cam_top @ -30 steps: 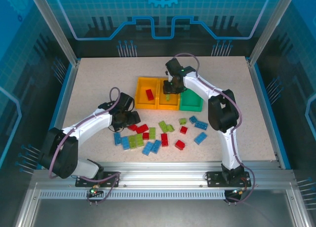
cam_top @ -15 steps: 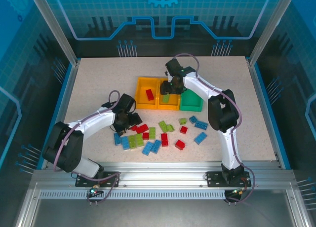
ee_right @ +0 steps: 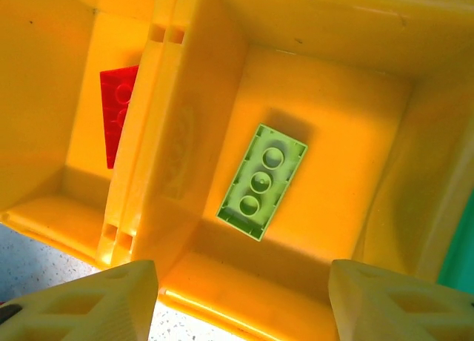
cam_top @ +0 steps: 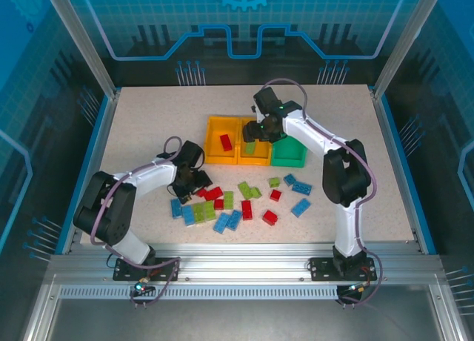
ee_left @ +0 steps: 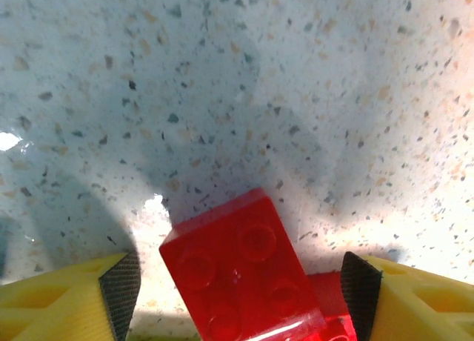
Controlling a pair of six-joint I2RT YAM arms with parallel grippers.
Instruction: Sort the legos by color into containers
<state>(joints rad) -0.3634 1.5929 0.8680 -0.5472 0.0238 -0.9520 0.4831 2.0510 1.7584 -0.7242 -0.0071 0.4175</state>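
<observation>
Speckled table point(ee_left: 296, 96), glossy studded red lego point(ee_left: 237, 274), smooth orange bins point(ee_right: 178, 126)

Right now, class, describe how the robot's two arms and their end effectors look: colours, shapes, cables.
The left arm and right arm have white links, bulky black joints and grey-purple cables looping alongside. The left end effector has yellow fingers with black pads; the right end effector has pale yellow fingers with lattice cut-outs.
</observation>
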